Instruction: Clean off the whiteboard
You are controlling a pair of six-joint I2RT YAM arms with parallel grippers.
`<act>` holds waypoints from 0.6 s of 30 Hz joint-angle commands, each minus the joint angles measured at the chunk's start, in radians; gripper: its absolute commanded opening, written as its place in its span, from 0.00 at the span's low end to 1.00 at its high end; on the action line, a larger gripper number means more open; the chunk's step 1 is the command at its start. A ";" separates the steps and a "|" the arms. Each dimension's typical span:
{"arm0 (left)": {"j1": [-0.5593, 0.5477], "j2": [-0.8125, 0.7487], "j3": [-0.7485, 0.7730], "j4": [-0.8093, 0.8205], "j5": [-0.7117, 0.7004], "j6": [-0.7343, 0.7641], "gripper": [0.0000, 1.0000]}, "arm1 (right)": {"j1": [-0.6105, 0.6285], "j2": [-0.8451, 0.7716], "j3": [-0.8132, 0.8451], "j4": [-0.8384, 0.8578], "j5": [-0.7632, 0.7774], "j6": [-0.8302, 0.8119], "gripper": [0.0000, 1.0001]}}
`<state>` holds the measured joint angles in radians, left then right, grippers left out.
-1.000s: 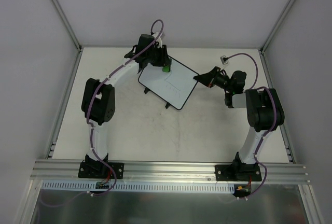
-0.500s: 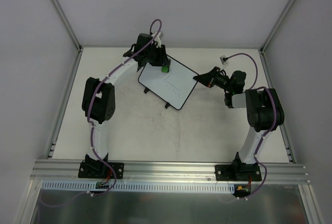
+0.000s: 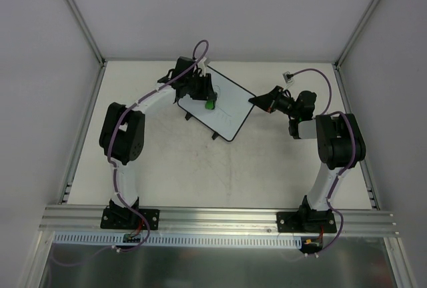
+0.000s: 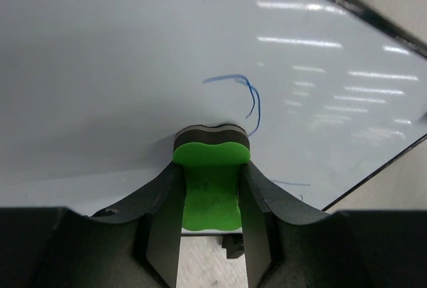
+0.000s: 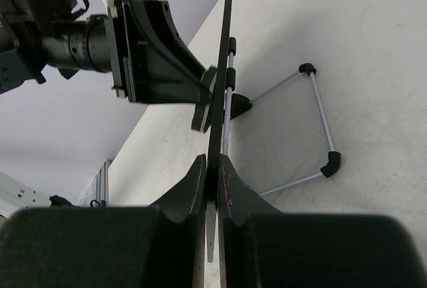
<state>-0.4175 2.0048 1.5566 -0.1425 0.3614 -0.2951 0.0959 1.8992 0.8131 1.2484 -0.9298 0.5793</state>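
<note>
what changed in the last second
The left fingers, shut on the green foam eraser block, slid it down the white black-framed whiteboard toward the arm bases. The right fingers stayed clamped on the board's edge; board unmoved.

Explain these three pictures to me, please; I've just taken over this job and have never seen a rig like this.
Two robot arms are bolted at the near edge of a table. The overhead picture looks down from behind them. The other two come from a camera on each wrist, so each shows its own gripper. On the table stands a whiteboard. The right gripper is shut on the board's edge, seemingly steadying it. The left gripper is shut on a green eraser, pressed against the board's face just below blue pen strokes not yet wiped.
</note>
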 commanded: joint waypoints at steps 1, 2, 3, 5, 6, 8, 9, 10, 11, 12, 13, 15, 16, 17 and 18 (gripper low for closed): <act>-0.043 -0.052 -0.102 -0.020 0.005 0.021 0.00 | 0.036 -0.051 0.006 0.284 -0.127 -0.019 0.00; -0.055 -0.061 -0.128 -0.009 -0.002 0.016 0.00 | 0.038 -0.051 0.006 0.284 -0.127 -0.019 0.00; -0.058 -0.083 -0.185 0.024 -0.019 0.011 0.00 | 0.038 -0.051 0.008 0.284 -0.127 -0.019 0.00; -0.061 -0.103 -0.252 0.079 -0.019 -0.010 0.00 | 0.036 -0.051 0.004 0.284 -0.126 -0.019 0.00; -0.061 -0.109 -0.306 0.104 -0.019 -0.015 0.00 | 0.036 -0.051 0.004 0.284 -0.126 -0.021 0.00; -0.061 -0.107 -0.337 0.138 -0.007 -0.025 0.00 | 0.036 -0.052 0.003 0.284 -0.126 -0.021 0.00; -0.061 -0.103 -0.355 0.138 -0.006 -0.029 0.00 | 0.036 -0.054 0.003 0.284 -0.126 -0.021 0.00; -0.061 -0.095 -0.365 0.177 -0.009 -0.033 0.00 | 0.036 -0.054 0.003 0.284 -0.126 -0.019 0.00; -0.061 -0.094 -0.372 0.185 -0.013 -0.039 0.00 | 0.036 -0.057 0.003 0.284 -0.126 -0.021 0.00; -0.060 -0.094 -0.377 0.192 -0.018 -0.039 0.00 | 0.036 -0.057 0.003 0.284 -0.126 -0.019 0.00; -0.060 -0.090 -0.372 0.193 -0.021 -0.039 0.00 | 0.037 -0.055 0.003 0.284 -0.126 -0.019 0.00; -0.061 -0.087 -0.351 0.192 -0.029 -0.035 0.00 | 0.038 -0.058 0.001 0.284 -0.126 -0.019 0.00; -0.061 -0.089 -0.339 0.192 -0.032 -0.030 0.00 | 0.038 -0.058 0.001 0.284 -0.126 -0.019 0.00; -0.061 -0.090 -0.328 0.187 -0.039 -0.026 0.00 | 0.038 -0.057 0.001 0.284 -0.126 -0.019 0.00; -0.060 -0.089 -0.294 0.163 -0.065 -0.021 0.00 | 0.038 -0.057 0.001 0.284 -0.126 -0.019 0.00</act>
<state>-0.4717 1.8969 1.2098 -0.0200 0.3832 -0.3271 0.0963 1.8988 0.8131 1.2613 -0.9337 0.5705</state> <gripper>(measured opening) 0.335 0.074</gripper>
